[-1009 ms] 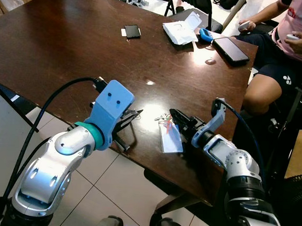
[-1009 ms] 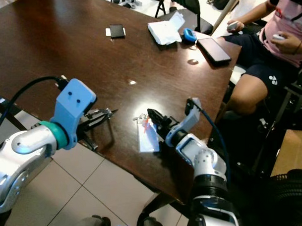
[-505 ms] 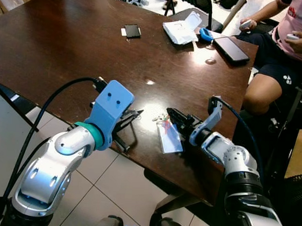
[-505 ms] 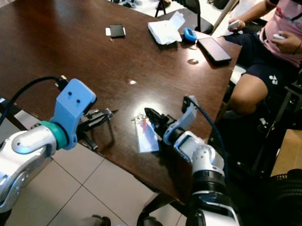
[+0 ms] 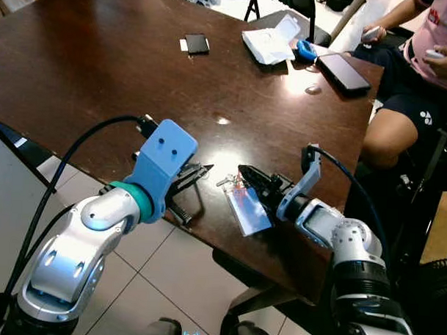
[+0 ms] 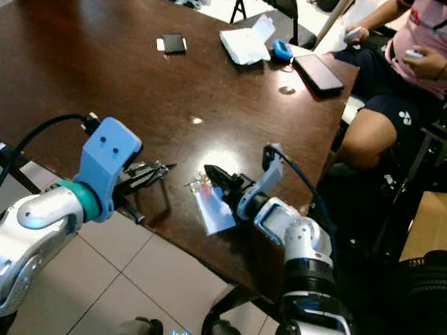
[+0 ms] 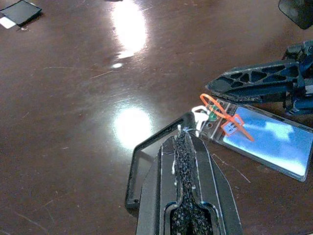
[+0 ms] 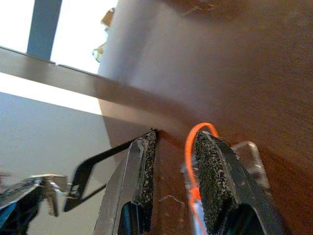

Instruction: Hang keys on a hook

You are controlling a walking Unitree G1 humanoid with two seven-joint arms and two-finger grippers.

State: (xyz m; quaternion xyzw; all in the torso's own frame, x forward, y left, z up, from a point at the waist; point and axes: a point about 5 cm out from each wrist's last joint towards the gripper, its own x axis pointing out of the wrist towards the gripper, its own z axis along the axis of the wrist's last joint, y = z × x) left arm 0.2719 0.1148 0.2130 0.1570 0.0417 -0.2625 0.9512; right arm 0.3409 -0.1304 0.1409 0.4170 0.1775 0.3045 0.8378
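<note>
On glossy brown table (image 5: pixel 102 68): left gripper (image 7: pixel 188 139) pinched shut on black wire hook (image 7: pixel 146 156); right gripper (image 5: pixel 247 176) slightly parted over keys (image 7: pixel 203 115) with orange loop, blue card tag.

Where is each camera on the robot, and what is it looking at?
Left eye and right eye views: on the head, looking down at the brown table, both silver arms showing.
Left wrist view: looks along the shut left gripper, which holds a black hook, toward the keys with their blue card.
Right wrist view: looks along the open right gripper at the tabletop and orange loop.
All four share the keys and hook.
</note>
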